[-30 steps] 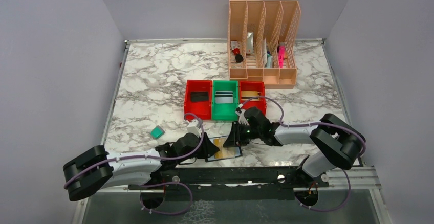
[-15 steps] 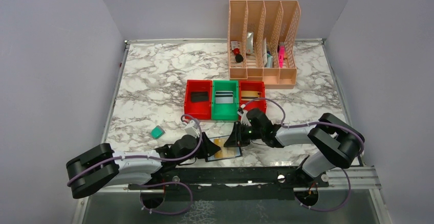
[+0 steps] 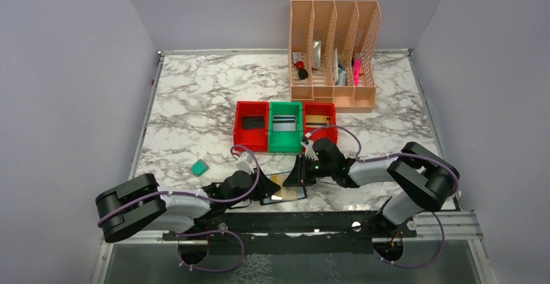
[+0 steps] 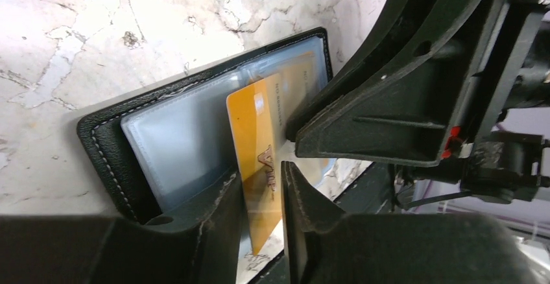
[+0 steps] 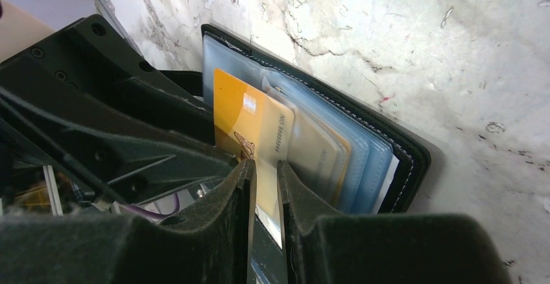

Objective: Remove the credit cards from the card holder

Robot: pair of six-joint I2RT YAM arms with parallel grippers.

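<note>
While open flat, black card holder (image 4: 104, 142), blue-grey pockets (image 4: 175, 142), orange card (image 4: 255, 128) in left pincer (image 4: 263, 175), right pincer (image 5: 264, 167) part open over the cards.

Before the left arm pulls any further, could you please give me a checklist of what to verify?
1. Card holder lying open on the table: ok.
2. Orange card between the left gripper's jaws: ok.
3. Orange card fully clear of its pocket: cannot tell.
4. Right gripper actually pinning the card holder: cannot tell.
5. Card holder emptied: not ok, a pale card sits in a pocket.
</note>
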